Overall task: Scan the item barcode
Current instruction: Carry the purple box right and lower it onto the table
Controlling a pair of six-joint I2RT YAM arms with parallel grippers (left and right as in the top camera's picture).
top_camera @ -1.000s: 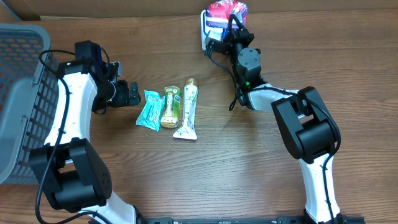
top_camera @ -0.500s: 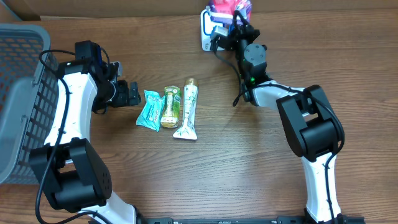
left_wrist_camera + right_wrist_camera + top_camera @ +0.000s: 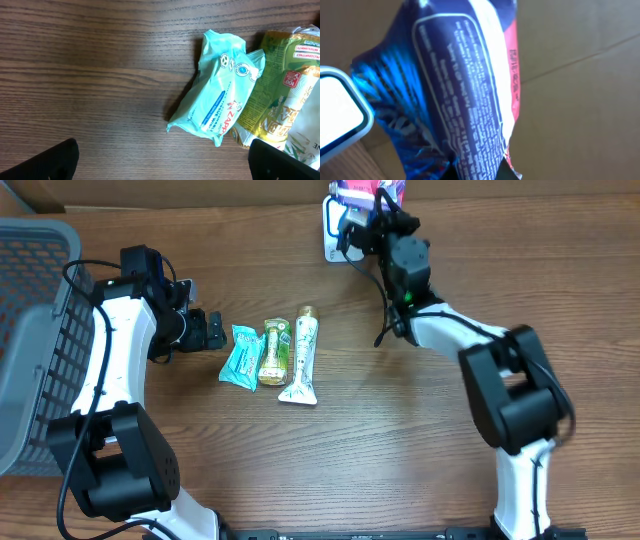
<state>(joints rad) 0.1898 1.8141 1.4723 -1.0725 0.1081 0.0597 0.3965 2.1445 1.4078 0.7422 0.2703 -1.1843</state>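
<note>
White links point(image 3: 115, 365), blk joints point(image 3: 505, 395) + cables point(image 3: 381, 330); left gripper point(image 3: 214, 330) blk; green LED point(image 3: 407, 297) on right arm point(image 3: 450, 330).

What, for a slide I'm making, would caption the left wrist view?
Open left gripper above a wooden table, facing a mint-green packet lying against a yellow-green packet.

grey mesh basket point(image 3: 40, 232) at left; wooden table point(image 3: 380, 450)

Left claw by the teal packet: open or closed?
Open. The left gripper has its fingertips far apart at the wrist view's bottom corners, nothing between them; the teal packet lies ahead, untouched.
</note>
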